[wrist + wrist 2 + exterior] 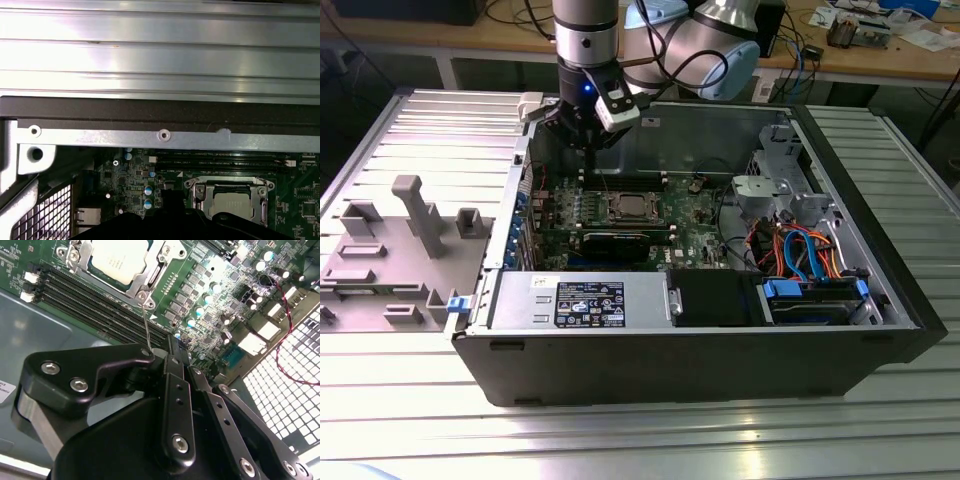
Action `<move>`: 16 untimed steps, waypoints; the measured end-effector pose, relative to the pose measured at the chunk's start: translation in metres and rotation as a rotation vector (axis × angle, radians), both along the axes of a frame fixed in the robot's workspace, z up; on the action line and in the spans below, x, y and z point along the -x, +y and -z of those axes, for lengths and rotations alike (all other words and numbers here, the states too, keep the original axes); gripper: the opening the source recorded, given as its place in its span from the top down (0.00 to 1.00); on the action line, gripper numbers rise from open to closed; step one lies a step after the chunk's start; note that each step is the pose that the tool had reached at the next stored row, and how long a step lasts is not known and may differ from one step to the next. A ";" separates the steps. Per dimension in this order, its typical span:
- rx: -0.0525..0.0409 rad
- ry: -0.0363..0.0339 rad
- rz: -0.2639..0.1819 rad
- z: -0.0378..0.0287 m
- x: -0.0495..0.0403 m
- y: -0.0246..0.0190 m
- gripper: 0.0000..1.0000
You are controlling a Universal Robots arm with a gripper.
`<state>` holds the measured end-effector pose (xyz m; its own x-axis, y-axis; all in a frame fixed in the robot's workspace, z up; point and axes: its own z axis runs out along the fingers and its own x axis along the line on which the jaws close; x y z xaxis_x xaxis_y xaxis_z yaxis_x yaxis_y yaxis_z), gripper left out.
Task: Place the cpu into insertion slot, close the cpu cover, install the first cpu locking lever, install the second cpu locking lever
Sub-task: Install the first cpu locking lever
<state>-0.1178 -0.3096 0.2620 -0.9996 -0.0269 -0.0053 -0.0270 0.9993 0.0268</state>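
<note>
The claw is hanging over the far edge of the open computer case, above the green motherboard. It is shut. The cpu is sitting in the insertion slot, with the cpu cover lying around it.
</note>
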 end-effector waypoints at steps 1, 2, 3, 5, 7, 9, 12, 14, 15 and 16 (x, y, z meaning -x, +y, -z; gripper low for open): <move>0.0000 0.0000 0.000 0.0000 -0.0002 0.0000 0.89; 0.0000 0.0000 0.000 0.0000 -0.0003 0.0000 0.89; 0.0001 0.0000 0.000 0.0000 -0.0005 0.0000 0.89; 0.0000 0.0000 0.000 0.0000 -0.0008 0.0000 0.89; 0.0000 0.0000 0.000 0.0000 -0.0014 0.0000 0.89; 0.0000 0.0000 0.000 0.0000 -0.0022 0.0000 0.89; -0.0001 0.0000 0.000 0.0000 -0.0027 0.0000 0.89; 0.0000 0.0000 0.000 0.0000 -0.0029 0.0000 0.89; 0.0000 0.0001 0.000 0.0000 -0.0031 0.0000 0.89; 0.0000 0.0000 0.000 0.0000 -0.0033 0.0000 0.89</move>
